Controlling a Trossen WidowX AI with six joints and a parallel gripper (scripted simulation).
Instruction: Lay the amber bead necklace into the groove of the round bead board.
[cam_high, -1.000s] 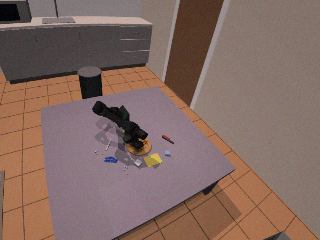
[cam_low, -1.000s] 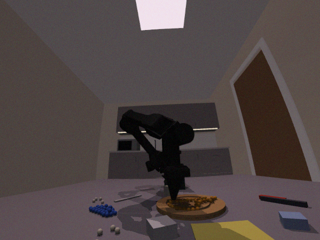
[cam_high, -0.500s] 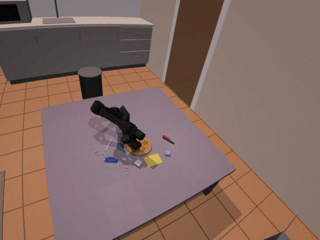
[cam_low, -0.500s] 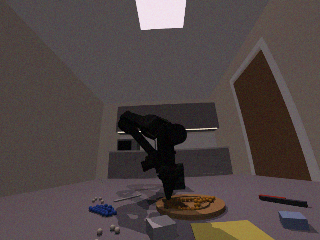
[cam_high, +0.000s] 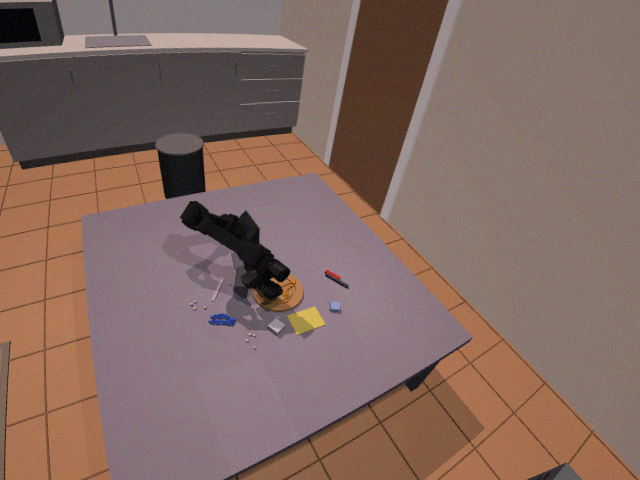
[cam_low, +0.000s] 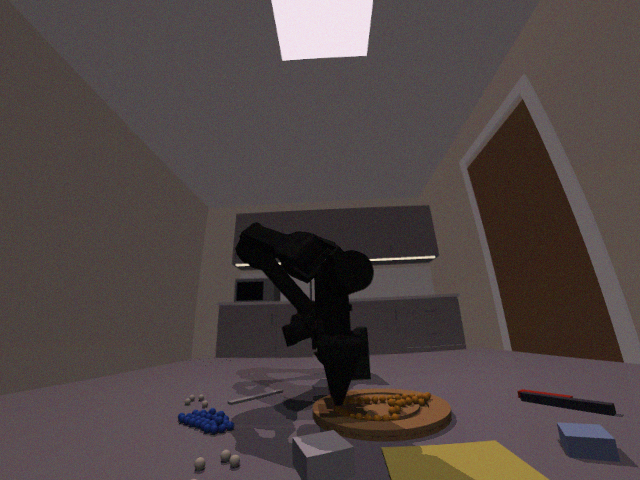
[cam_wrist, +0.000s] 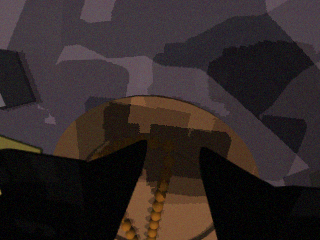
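The round wooden bead board (cam_high: 281, 306) (cam_low: 438, 413) (cam_wrist: 145, 106) lies flat on the table. The amber bead necklace (cam_high: 293, 283) (cam_low: 393, 403) (cam_wrist: 156, 207) lies on top of it. In the wrist view one strand runs across the board's inner disc, and another bit shows at the bottom, inside the groove line. In the exterior view beads bunch toward the board's right side. My gripper (cam_low: 338, 403) (cam_wrist: 173, 149) is open, pointing down low over the board's left part. A strand passes between the spread fingers, not pinched. Shadow and fingers hide some beads and groove.
A blue bead necklace (cam_high: 222, 319) (cam_low: 206, 421) and a white stick (cam_high: 217, 290) (cam_low: 255, 397) lie left of the board. A grey block (cam_high: 276, 326) (cam_low: 323, 452) and yellow sheet (cam_high: 306, 320) are in front. A blue block (cam_high: 335, 306) and red-black pen (cam_high: 337, 279) lie right.
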